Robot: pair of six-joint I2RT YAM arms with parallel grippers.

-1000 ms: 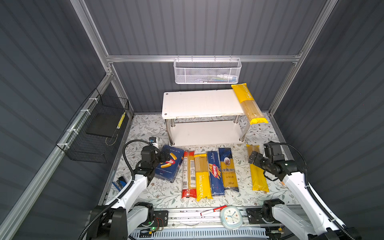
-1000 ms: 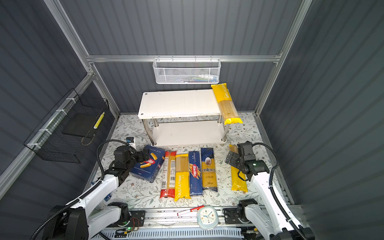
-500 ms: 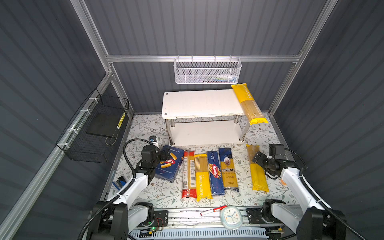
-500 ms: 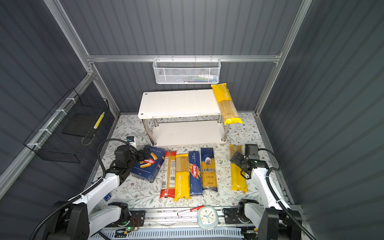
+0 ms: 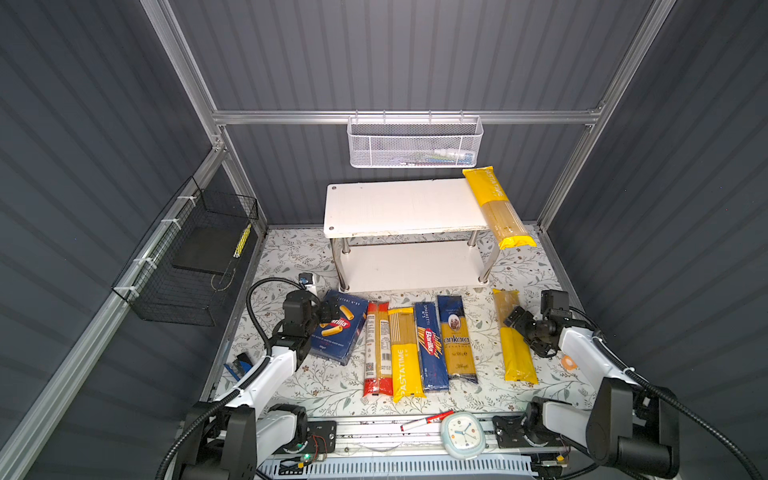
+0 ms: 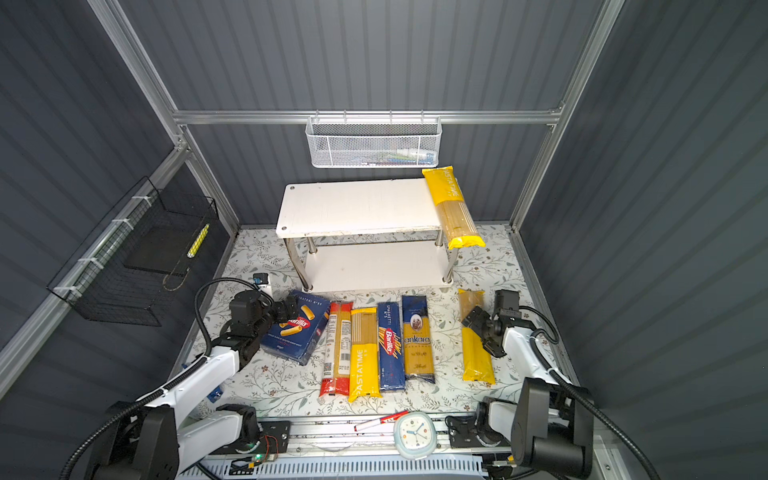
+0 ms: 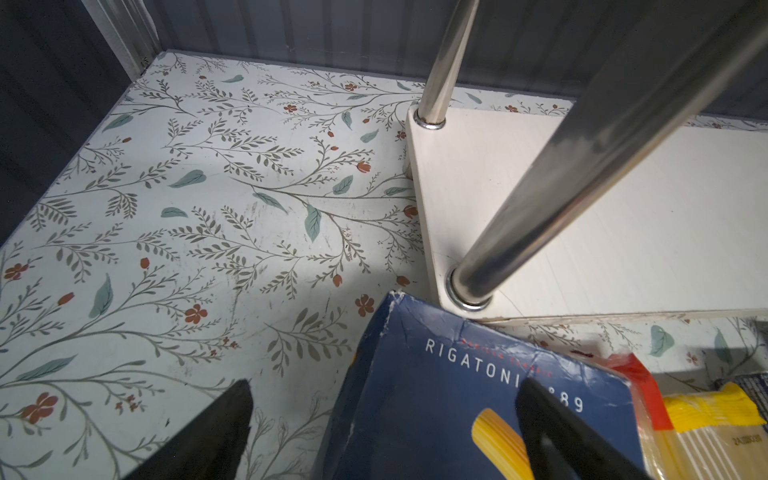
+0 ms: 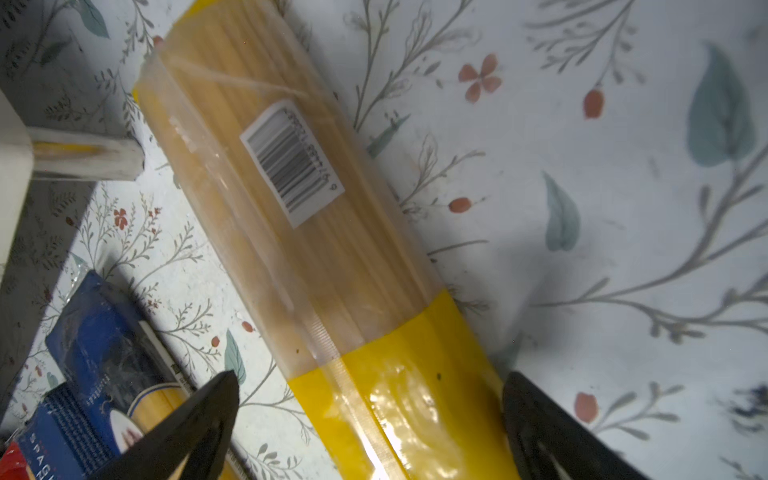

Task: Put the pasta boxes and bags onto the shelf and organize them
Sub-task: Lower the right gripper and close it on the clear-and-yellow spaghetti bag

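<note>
Right wrist view: the right claw point(image 8: 370, 376) is spread as wide as it goes and hangs over a yellow bag point(image 8: 316, 249) of spaghetti. One finger stands on each side of the bag, about where the clear wrap meets the yellow band, and the claw has hold of nothing. In both top views this bag lies flat on the table in front of the shelf point(image 5: 399, 208), just off its front right leg, pointing toward it.

A second yellow bag point(image 5: 496, 203) already lies on the right end of the shelf's top board, with its near end hanging over the front edge. So the step in hand looks like picking up the loose bag. The next move calls for dropping the fingers down the bag's two sides and closing gently across its width. It then has to come up level, since a long, thin bag may sag or slip.

The left claw point(image 7: 384, 390) is also open and empty. One finger is over the rigatoni box point(image 7: 478, 395), which lies in front of the shelf's front left leg, and the other is over bare table.
</note>
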